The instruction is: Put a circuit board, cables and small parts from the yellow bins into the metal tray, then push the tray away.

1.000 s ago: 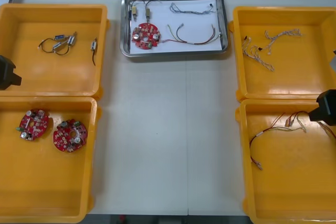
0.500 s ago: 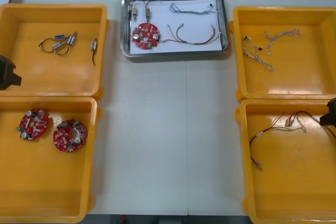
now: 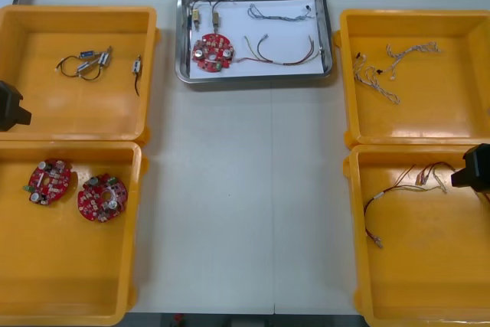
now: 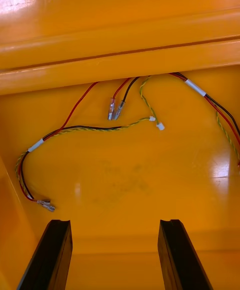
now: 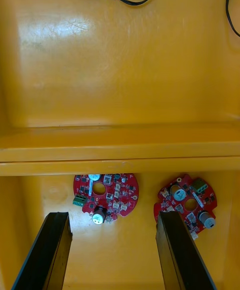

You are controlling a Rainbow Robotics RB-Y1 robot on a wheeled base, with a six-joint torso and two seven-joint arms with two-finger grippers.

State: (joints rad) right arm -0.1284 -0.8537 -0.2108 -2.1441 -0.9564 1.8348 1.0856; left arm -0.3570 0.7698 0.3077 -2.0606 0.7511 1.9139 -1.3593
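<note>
The metal tray (image 3: 254,77) lies at the table's far middle, white inside. It holds a round red circuit board (image 3: 212,52), a red and yellow cable (image 3: 283,53), a twisted blue and white cable (image 3: 276,11) and small metal parts (image 3: 205,13). My right gripper (image 3: 471,168) hangs at the right edge over the near right bin; in its wrist view it (image 4: 115,255) is open above the red, black and yellow cables (image 4: 90,129). My left gripper (image 3: 11,106) waits at the left edge, open (image 5: 115,255), with two circuit boards (image 5: 106,196) just beyond its fingers.
Yellow bins flank the table. The far left bin (image 3: 69,109) holds small metal parts (image 3: 88,63), the near left bin (image 3: 69,266) two red boards (image 3: 76,189). Pale twisted cables (image 3: 379,74) lie in the far right bin, red and black ones (image 3: 402,189) in the near right bin (image 3: 429,266).
My right gripper slid out toward the right edge, then came back in a little, ending slightly nearer the table's front. The left gripper and the tray have not moved.
</note>
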